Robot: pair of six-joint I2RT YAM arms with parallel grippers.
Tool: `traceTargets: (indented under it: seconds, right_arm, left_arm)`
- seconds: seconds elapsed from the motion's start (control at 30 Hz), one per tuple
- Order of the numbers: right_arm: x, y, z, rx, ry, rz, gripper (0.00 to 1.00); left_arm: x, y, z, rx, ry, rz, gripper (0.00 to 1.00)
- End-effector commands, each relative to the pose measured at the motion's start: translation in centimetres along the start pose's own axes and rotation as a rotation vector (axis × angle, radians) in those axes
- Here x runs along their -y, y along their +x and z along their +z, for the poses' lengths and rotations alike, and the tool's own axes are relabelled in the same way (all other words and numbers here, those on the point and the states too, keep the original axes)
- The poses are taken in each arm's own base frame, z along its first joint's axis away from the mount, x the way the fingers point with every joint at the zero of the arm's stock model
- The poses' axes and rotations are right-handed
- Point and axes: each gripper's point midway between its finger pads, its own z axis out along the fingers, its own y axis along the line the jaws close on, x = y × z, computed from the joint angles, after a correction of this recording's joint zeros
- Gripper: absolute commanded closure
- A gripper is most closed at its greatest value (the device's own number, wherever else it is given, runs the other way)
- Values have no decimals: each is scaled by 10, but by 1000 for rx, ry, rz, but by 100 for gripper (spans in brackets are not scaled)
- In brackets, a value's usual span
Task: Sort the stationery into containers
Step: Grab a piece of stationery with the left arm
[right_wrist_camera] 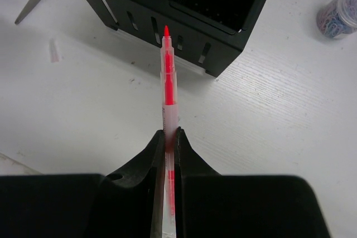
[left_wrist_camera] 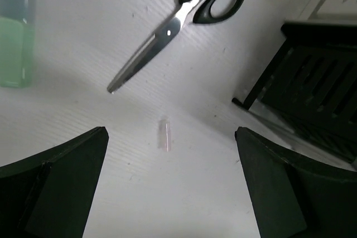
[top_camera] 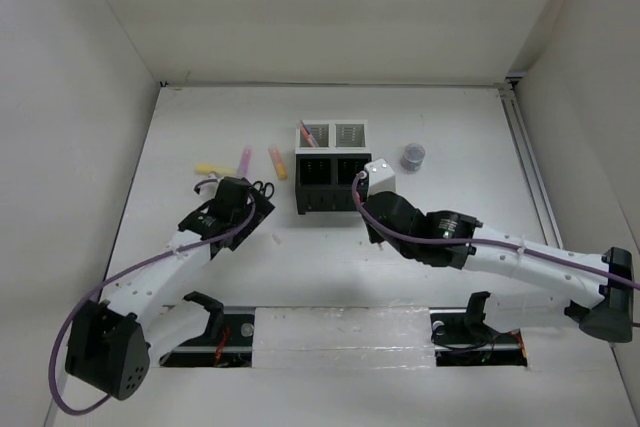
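My right gripper point(right_wrist_camera: 170, 137) is shut on a thin red pen point(right_wrist_camera: 167, 82). The pen's tip points at the front wall of the black containers point(right_wrist_camera: 184, 9). From above, the containers point(top_camera: 333, 185) are a block of two black compartments in front and two white ones point(top_camera: 349, 134) behind; a pink-red pen point(top_camera: 308, 133) stands in the left white one. My left gripper point(left_wrist_camera: 170, 193) is open above bare table, just short of the black-handled scissors point(left_wrist_camera: 184, 20). A wide, see-through green and bluish thing lies to its left. Yellow point(top_camera: 213, 169), pink point(top_camera: 244, 159) and orange point(top_camera: 277, 162) highlighters lie left of the block.
A small round grey jar point(top_camera: 413, 156) of clips stands right of the block. A tiny clear cap point(left_wrist_camera: 164, 133) lies on the table between my left fingers and the scissors. White walls enclose the table on both sides and at the back.
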Motion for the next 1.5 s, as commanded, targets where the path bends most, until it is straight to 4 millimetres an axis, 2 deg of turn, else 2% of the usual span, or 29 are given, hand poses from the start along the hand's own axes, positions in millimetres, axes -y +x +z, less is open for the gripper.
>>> traceTargets:
  seconds: [0.0, 0.03, 0.07, 0.2, 0.37, 0.57, 0.7, 0.73, 0.8, 0.87, 1.03, 1.23, 1.3, 1.33, 1.47]
  right_arm:
    - [-5, -15, -1, 54, -30, 31, 100]
    - [-3, -14, -3, 57, -31, 33, 100]
    - [-3, -14, -3, 57, -31, 33, 100]
    - [-1, -16, -12, 74, -59, 50, 100]
    - [0, -16, -17, 89, -77, 63, 100]
    - [-2, -15, -15, 93, -89, 58, 100]
    - [-5, -21, -18, 112, -107, 63, 100]
    - [-6, -17, -17, 101, -113, 58, 100]
    - [-8, -18, -17, 106, -125, 53, 100]
    - [-8, -18, -17, 106, -125, 53, 100]
    - [-10, -13, -14, 101, -133, 51, 100]
    - [-11, -12, -19, 119, -164, 66, 100]
    - [-13, -14, -19, 123, -176, 70, 100]
    - [-12, -12, -20, 124, -176, 71, 100]
    - [-10, -10, -20, 124, -176, 71, 100]
  left_arm:
    - [11, 12, 5, -1, -25, 27, 3]
    - [15, 18, 5, -3, -37, 40, 2]
    - [10, 28, 7, -20, -80, 64, 1]
    - [18, 23, 7, -2, -62, 30, 1]
    - [15, 23, 9, 9, -69, 22, 1]
    - [13, 32, 22, -27, -118, 51, 6]
    - [15, 31, 23, -24, -108, 48, 12]
    - [15, 31, 23, -24, -108, 48, 14]
    - [9, 34, 28, -32, -127, 67, 19]
    - [5, 39, 31, -51, -147, 84, 19]
    - [6, 50, 36, -71, -167, 129, 26]
    - [2, 55, 39, -79, -213, 132, 26]
    - [6, 53, 38, -76, -205, 129, 26]
    - [4, 54, 40, -79, -213, 132, 30]
    - [-5, 56, 42, -81, -255, 137, 32]
